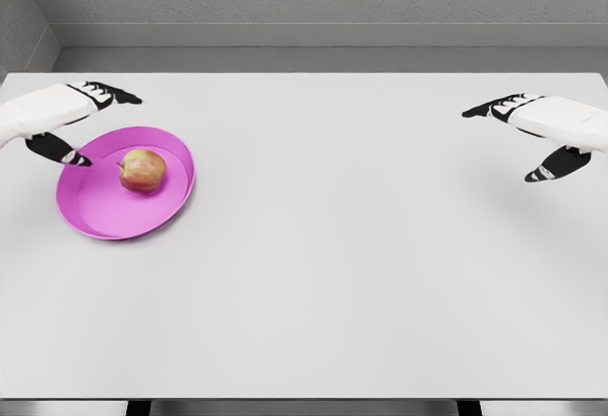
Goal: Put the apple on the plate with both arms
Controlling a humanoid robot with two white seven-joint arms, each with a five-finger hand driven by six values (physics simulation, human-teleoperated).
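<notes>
The round apple [142, 170] sits in the pink plate [100, 212] near the left edge of the smooth white surface [361, 274]. The left hand [71, 122] floats beside the plate, fingers wide. The right hand [541, 136] floats near the right edge, fingers wide, holding nothing.

A: Left hand [66, 122]?
B: In from the left edge, fingers extended and spread, thumb angled down, holding nothing.
A: Right hand [532, 131]?
B: Mirrored at the right edge, well apart from the left. Fingers extended, thumb down, also empty.
</notes>
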